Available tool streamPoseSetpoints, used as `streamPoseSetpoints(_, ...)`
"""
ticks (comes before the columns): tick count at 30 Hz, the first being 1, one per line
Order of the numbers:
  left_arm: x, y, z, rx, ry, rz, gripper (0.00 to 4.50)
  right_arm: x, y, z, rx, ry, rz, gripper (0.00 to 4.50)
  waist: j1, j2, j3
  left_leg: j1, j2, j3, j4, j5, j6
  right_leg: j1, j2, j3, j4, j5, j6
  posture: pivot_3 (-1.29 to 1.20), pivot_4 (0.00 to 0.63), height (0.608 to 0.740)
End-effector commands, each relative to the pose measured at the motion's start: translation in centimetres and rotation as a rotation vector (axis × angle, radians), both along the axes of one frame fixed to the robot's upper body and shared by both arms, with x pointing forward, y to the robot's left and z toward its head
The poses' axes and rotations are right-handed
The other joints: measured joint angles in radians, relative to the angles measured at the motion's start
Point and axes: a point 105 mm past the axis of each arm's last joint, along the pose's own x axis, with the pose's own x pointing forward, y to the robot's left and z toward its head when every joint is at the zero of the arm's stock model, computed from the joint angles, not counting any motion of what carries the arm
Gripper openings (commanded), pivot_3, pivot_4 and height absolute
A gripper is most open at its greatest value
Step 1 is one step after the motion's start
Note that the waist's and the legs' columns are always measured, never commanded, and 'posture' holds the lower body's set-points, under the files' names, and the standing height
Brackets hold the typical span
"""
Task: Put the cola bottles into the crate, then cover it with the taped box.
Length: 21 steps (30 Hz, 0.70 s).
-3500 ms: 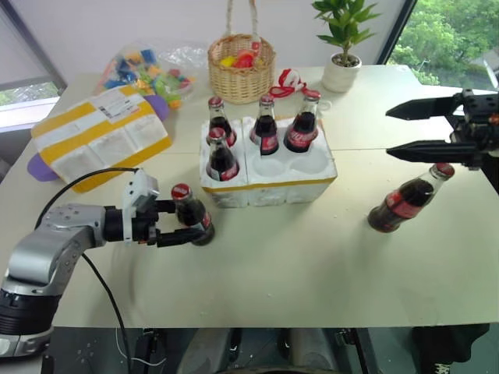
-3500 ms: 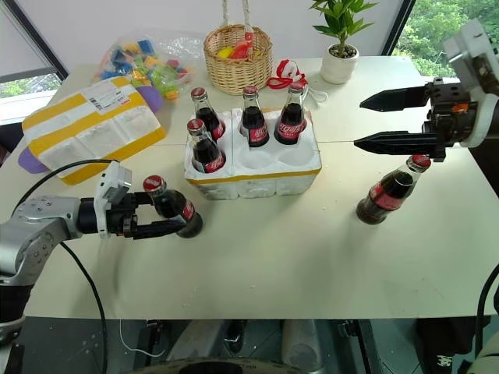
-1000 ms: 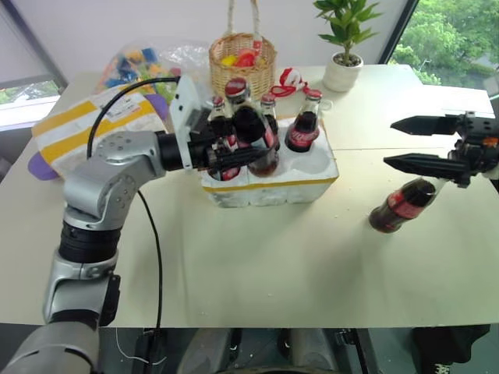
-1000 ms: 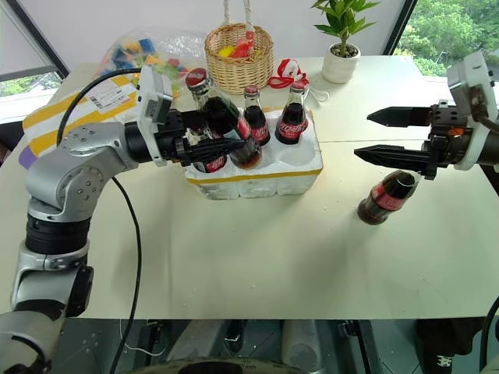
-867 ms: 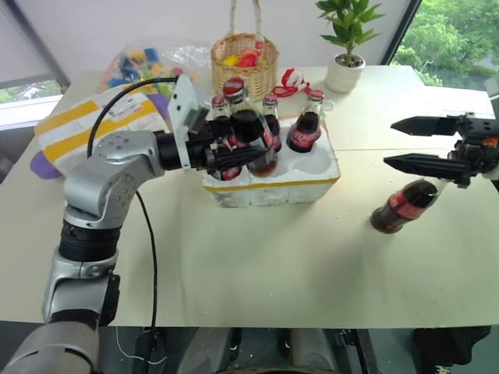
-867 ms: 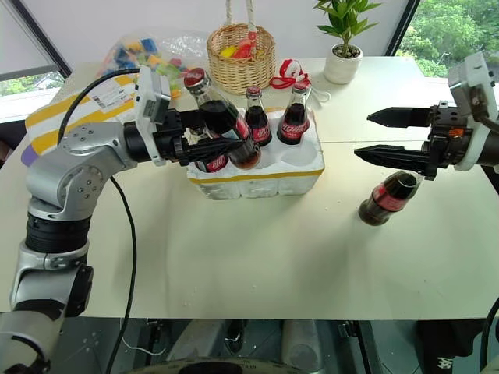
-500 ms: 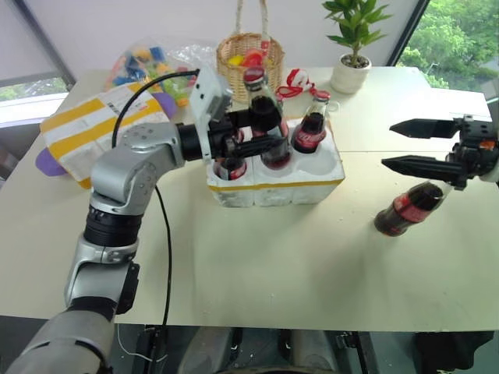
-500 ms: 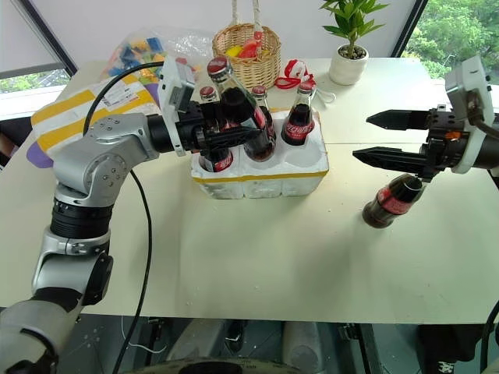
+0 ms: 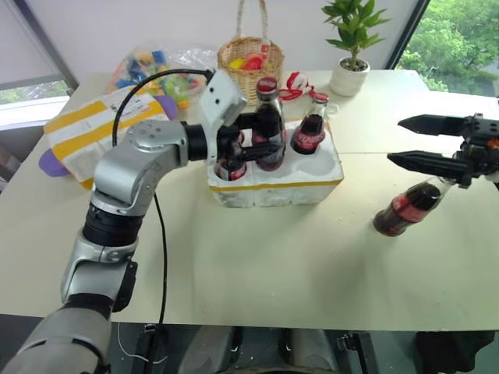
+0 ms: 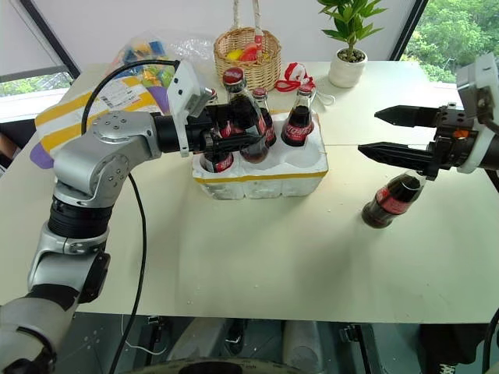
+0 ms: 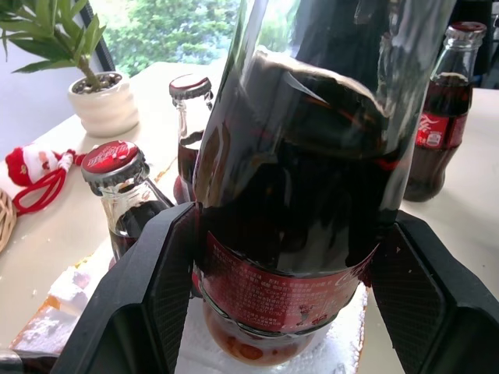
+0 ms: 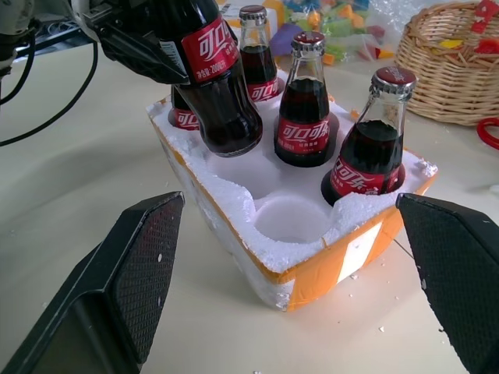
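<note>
Currently the task stands a little past its midpoint for loading, and the covering step is not started.

The surface point(image 9: 257, 257) carries every item. The taped box point(image 9: 105, 132) lies at the upper left of the left eye view, well apart from the crate, so it remains to be lifted and placed over the crate once loading ends.

The crate point(image 9: 273, 183) sits at the upper centre of that view. Four cola bottles stand in its wells: three along the far row, for example the one at the far right corner point(image 12: 373, 160), and one in the near row on the crate's left side point(image 10: 217, 160). A fifth bottle point(image 9: 267, 128) is held over the middle well of the near row; its base appears to sit at or just above the foam, and full seating cannot be confirmed. The remaining near well point(image 12: 292, 218) is empty.

The left gripper point(image 9: 253, 144) reaches in from the left, and its jaws pinch the fifth bottle around the labelled body. Releasing it is the step in hand.

The sixth bottle point(image 9: 407, 206) stands on the surface at the right of the frame, outside the crate. The right gripper point(image 9: 425, 140) hovers just above its cap with jaws spread wide and holding nothing.

Left to do: seat and release the fifth bottle, load the sixth into the empty well, then fit the taped box.
</note>
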Motion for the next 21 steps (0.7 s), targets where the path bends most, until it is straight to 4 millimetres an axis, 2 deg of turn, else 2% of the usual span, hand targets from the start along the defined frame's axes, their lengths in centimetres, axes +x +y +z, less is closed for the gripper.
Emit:
streamPoseSetpoints(1,0.6,0.4,-3.0,0.044,0.149,0.041,2.70,-0.4,0.1,1.4,0.004,-0.070,0.004,4.50,0.000,0.000,-0.001,0.000,0.000,0.000,0.000,0.000,0.000,0.000,0.000,0.000,0.000,0.000,0.000,0.00,0.150,0.732)
streamPoseSetpoints(11,-0.7,-0.3,-3.1,-0.045,0.194,-0.090,2.70,-0.1,0.1,1.9,0.007,-0.092,-0.015,4.50,0.000,0.001,-0.002,0.003,0.000,0.000,-0.001,0.000,0.000,0.003,0.000,0.000,0.000,0.000,0.000,0.00,0.150,0.732)
streamPoseSetpoints(21,1.2,-0.1,-5.4,-0.018,0.201,-0.010,2.70,-0.2,-0.2,2.0,0.013,-0.097,-0.037,4.50,0.001,0.002,-0.007,0.005,0.000,0.000,-0.001,-0.001,0.000,0.006,0.000,0.000,-0.001,0.000,0.000,0.00,0.150,0.732)
